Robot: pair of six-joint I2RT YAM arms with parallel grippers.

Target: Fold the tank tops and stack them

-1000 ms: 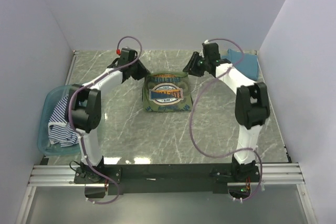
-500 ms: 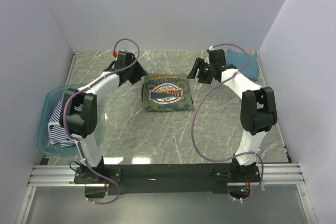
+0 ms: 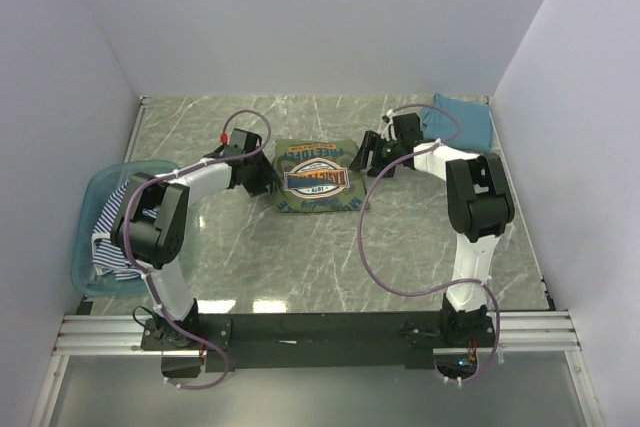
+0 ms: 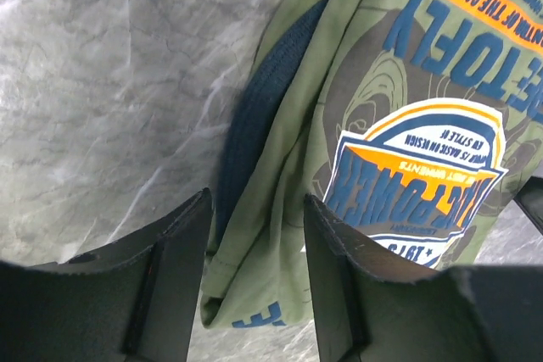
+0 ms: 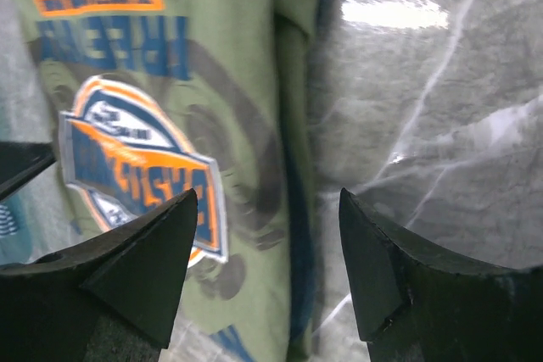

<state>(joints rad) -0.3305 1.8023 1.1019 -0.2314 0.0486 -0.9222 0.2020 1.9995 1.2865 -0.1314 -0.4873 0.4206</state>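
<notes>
Left claw (image 4: 254, 209): released, jaws spread with nothing between them, low over the left side edge of the olive-green tank top (image 4: 373, 125), where dark trim shows along a fold.
Right claw (image 5: 267, 209): released too, jaws apart and empty, poised over the same top's right side edge.
Likely reason: the two claws mirror each other, one per side, which suits pinching both edges together to fold the cloth evenly.
Olive-green tank top: lies flat mid-counter between the claws, oval print facing up, already narrowed to a rough rectangle; it looks partly folded.
Teal-blue tank top (image 3: 462, 119): a compact bundle at the far right corner of the counter (image 3: 300, 257), right beside the right arm's wrist; probably the start of the stack.
Striped tank top (image 3: 115, 232): crumpled inside the translucent tub (image 3: 88, 197) at the left edge, seemingly waiting its turn.
</notes>
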